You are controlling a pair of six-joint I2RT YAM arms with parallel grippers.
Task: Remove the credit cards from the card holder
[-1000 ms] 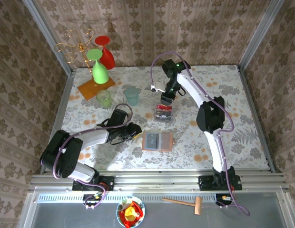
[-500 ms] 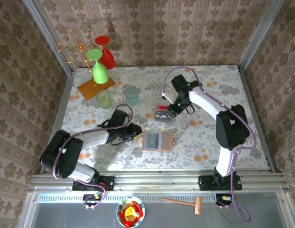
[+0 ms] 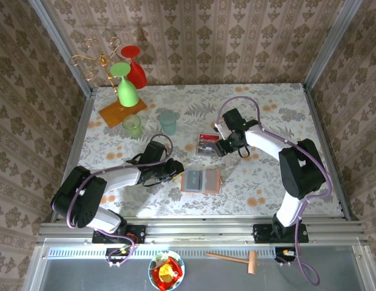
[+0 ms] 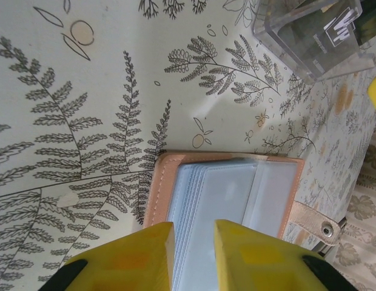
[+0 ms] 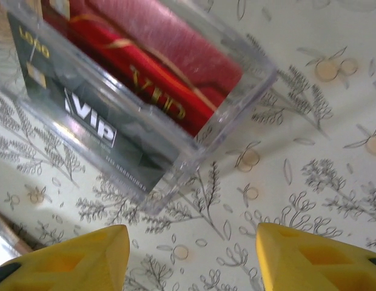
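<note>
Farthest left, the left gripper (image 3: 174, 171) is seen at 9 o'clock of the card holder (image 3: 200, 180), which lies opened flat on the table (image 3: 267, 182), toward 6 o'clock of the table's middle. In the left wrist view its yellow fingers (image 4: 139, 248) are set with only a narrow slit between them, over the holder's near edge; the grey-blue pockets (image 4: 212, 194) show through the slit. Whether anything is pinched there cannot be told, nor whether a card is left in those sleeves. At 12 o'clock of the holder a clear tray (image 5: 194, 154) stands, and credit cards (image 5: 154, 100) are seen in it, one black, one red. At 3 o'clock of the tray the right gripper (image 5: 189, 236) is found with its jaws spread wide and nothing between them. The cards are judged light, thin, stiff and slick, so any left should be taken at an exposed short edge, pinched across the two faces. The holder is judged soft and light, likely to slide or lift with a card, so it should be pinned at its outer edge.
</note>
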